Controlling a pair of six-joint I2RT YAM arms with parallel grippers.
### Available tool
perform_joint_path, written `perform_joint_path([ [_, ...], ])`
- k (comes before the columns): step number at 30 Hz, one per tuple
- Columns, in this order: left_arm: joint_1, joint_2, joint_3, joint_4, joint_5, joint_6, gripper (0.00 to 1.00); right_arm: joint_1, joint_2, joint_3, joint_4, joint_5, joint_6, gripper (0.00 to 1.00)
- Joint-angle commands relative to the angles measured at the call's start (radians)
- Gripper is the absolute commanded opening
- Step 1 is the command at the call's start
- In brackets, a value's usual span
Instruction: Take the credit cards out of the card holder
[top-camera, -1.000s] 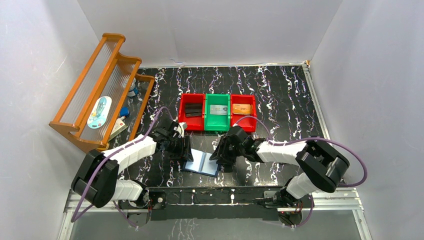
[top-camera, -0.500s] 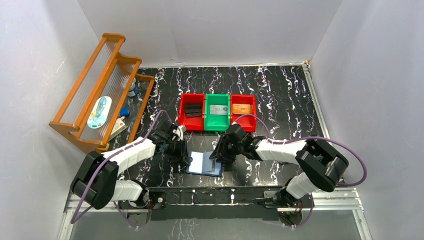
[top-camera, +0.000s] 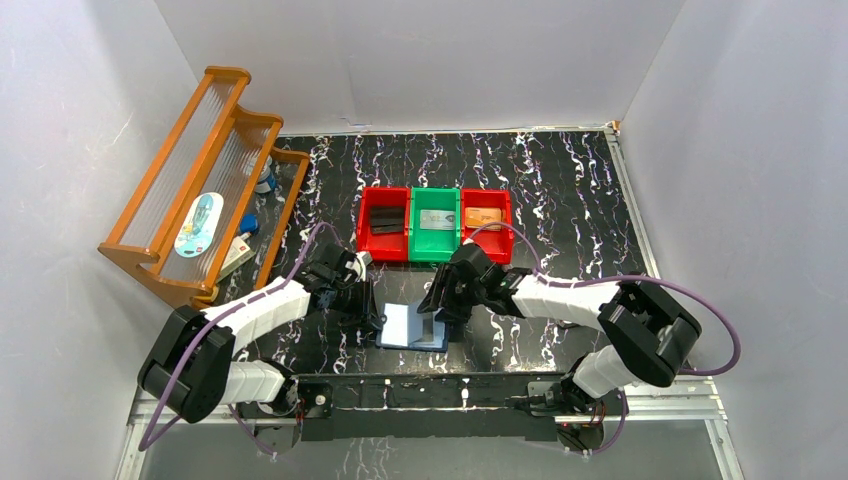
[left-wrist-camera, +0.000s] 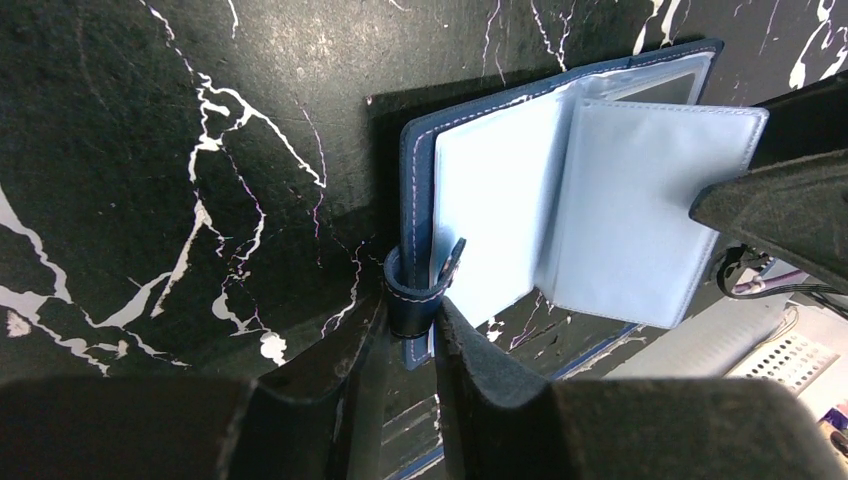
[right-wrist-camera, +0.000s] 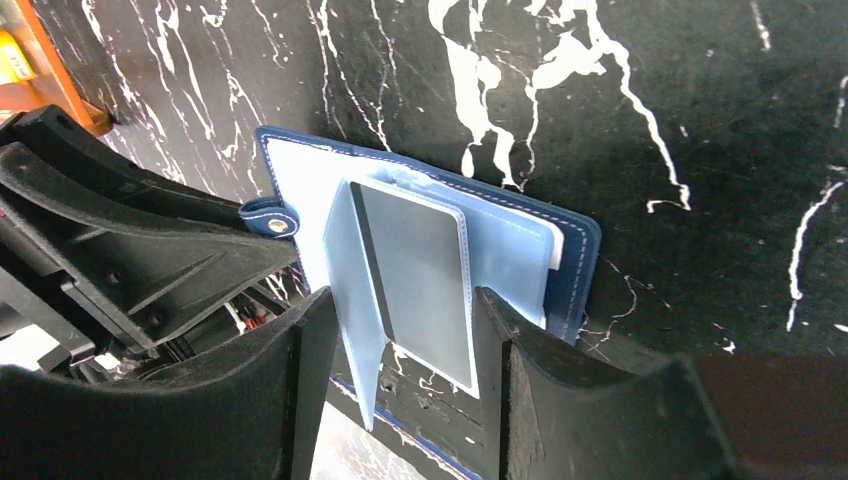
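Note:
The navy-blue card holder (top-camera: 405, 328) lies open on the black marbled table between both arms. My left gripper (top-camera: 372, 318) is shut on its snap strap and left cover edge, as the left wrist view (left-wrist-camera: 412, 312) shows. The pale blue sleeves (left-wrist-camera: 600, 210) fan out to the right. My right gripper (right-wrist-camera: 400, 300) is open and straddles two raised sleeves. One sleeve holds a dark grey credit card (right-wrist-camera: 420, 270) with a darker stripe. The right gripper is over the holder's right half in the top view (top-camera: 437, 318).
Three bins stand beyond the holder: a red bin (top-camera: 366, 228) with a black card, a green bin (top-camera: 436, 250) with a silver-grey card, a red bin (top-camera: 507, 228) with an orange card. A wooden rack (top-camera: 200, 170) stands at the left wall.
The right gripper has stayed over the holder, and sleeves now stand up between its fingers. The holder shifted slightly to the right.

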Motion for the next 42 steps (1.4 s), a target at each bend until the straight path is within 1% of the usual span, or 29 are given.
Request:
perform_joint_path([
  [1, -0.009, -0.029, -0.014, 0.004, 0.027, -0.023, 0.20, 0.011, -0.020, 0.057, -0.006, 0.016, -0.027, 0.60],
  [7, -0.012, -0.026, -0.014, 0.009, 0.027, -0.027, 0.20, 0.018, -0.016, 0.069, -0.019, 0.021, -0.031, 0.60],
  [14, -0.013, -0.018, -0.013, 0.013, 0.026, -0.027, 0.20, 0.022, -0.015, 0.055, 0.060, -0.026, -0.033, 0.62],
  [23, -0.014, -0.014, -0.019, 0.014, 0.021, -0.028, 0.20, 0.022, -0.033, 0.050, 0.038, 0.000, -0.035, 0.71],
  [27, -0.014, -0.016, -0.017, 0.014, 0.011, -0.029, 0.20, 0.021, -0.041, 0.048, 0.025, 0.014, -0.033, 0.72],
  [32, -0.014, -0.052, -0.011, -0.013, -0.039, -0.042, 0.20, 0.021, -0.052, 0.046, -0.010, 0.044, -0.027, 0.73],
  [36, -0.014, -0.091, -0.001, -0.042, -0.088, -0.048, 0.23, 0.021, -0.060, 0.035, -0.008, 0.052, -0.019, 0.73],
  [42, -0.014, -0.140, 0.024, -0.087, -0.151, -0.064, 0.34, 0.022, -0.045, 0.035, -0.006, 0.044, -0.016, 0.73],
])
